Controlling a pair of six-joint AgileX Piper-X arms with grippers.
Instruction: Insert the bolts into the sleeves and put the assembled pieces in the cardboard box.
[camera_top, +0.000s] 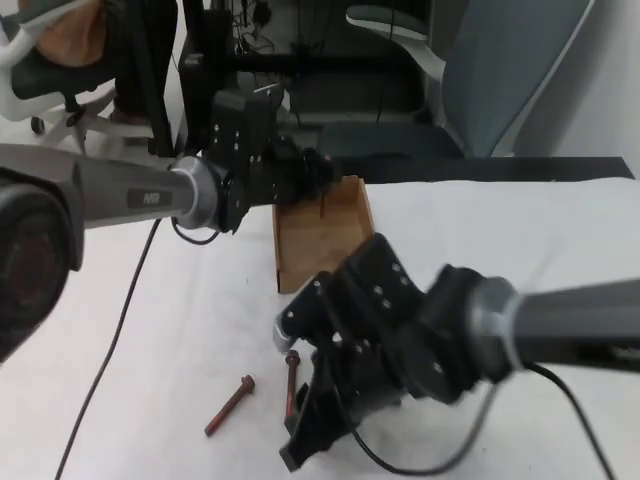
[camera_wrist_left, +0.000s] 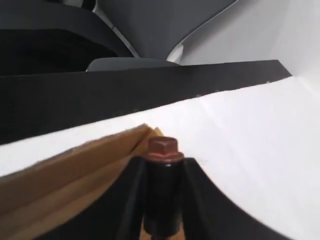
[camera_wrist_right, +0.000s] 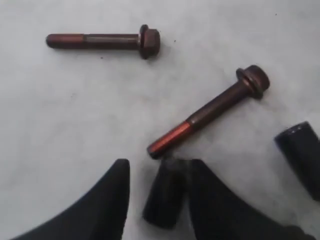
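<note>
The cardboard box lies open at the middle of the white bench. Over its far edge my left gripper is shut on an assembled piece, a black sleeve with a copper bolt head sticking out; the box wall is just beyond it. Near the front edge my right gripper is low over the bench, open, with a black sleeve between its fingers and resting against one finger. One loose bolt points at that sleeve. Another bolt lies farther off.
A second black sleeve lies beside the right gripper. A thin black cable crosses the bench's left side. Office chairs stand behind the bench's dark far edge.
</note>
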